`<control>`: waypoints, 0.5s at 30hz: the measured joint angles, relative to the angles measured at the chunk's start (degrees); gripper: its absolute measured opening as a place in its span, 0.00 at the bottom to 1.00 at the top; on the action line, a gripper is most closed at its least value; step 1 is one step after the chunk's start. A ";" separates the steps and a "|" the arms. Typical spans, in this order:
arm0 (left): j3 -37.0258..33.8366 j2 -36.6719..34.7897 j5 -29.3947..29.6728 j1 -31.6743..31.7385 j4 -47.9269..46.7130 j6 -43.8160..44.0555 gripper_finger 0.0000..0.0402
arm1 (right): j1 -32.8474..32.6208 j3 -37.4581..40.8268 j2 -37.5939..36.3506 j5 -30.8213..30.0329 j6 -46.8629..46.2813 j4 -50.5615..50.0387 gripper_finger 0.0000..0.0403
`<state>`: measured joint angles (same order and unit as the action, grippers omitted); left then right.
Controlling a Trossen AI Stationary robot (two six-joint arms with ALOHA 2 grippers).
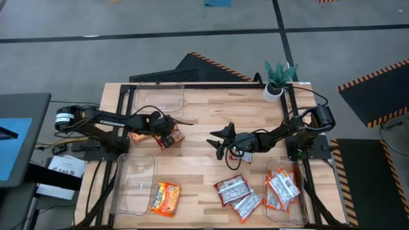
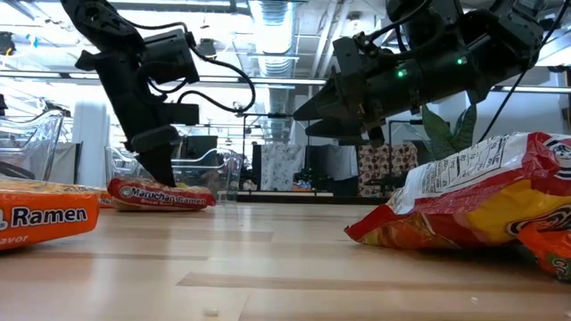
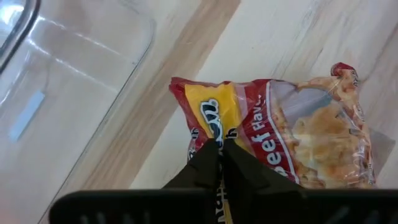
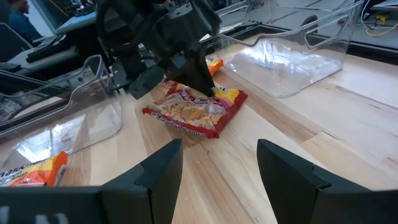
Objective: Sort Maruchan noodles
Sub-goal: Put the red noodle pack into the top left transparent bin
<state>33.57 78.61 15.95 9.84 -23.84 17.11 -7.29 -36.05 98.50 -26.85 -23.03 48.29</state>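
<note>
Left claw (image 1: 167, 135) down on a red-and-yellow beef packet (image 1: 172, 137) near the left edge of the counter (image 1: 211, 115), fingers pressed together, pinching the yellow end of the wrapper. Packet lying flat on the wood, just beside the clear bin (image 1: 134, 182) at the near-left corner. Another orange packet (image 1: 165, 198) against that bin's side. Two silver-white packets (image 1: 238, 197) loose toward the near edge, a third under the right arm, more (image 1: 281, 188) already in the bin at the near-right corner (image 1: 275, 167). Empty bin (image 1: 158, 97) at the far-left side, potted plant (image 1: 278, 80) at the far-right corner.

Right claw (image 1: 222, 142) hanging over mid-counter, fingers partly open, holding nothing.

Judged step: lift of the beef packet toward the near-left bin. Best done with a straight rise before any sideways travel, since crinkly film pinched by one end will likely droop and swing. Enough height to clear the bin wall; release low inside.
</note>
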 joint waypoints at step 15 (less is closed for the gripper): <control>0.08 -28.54 0.75 -2.73 0.80 -3.81 0.00 | 0.00 0.00 0.00 -0.02 -0.04 -0.04 0.57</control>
<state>33.65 50.07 16.70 7.11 -23.04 13.30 -7.29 -36.05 98.50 -26.87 -23.07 48.25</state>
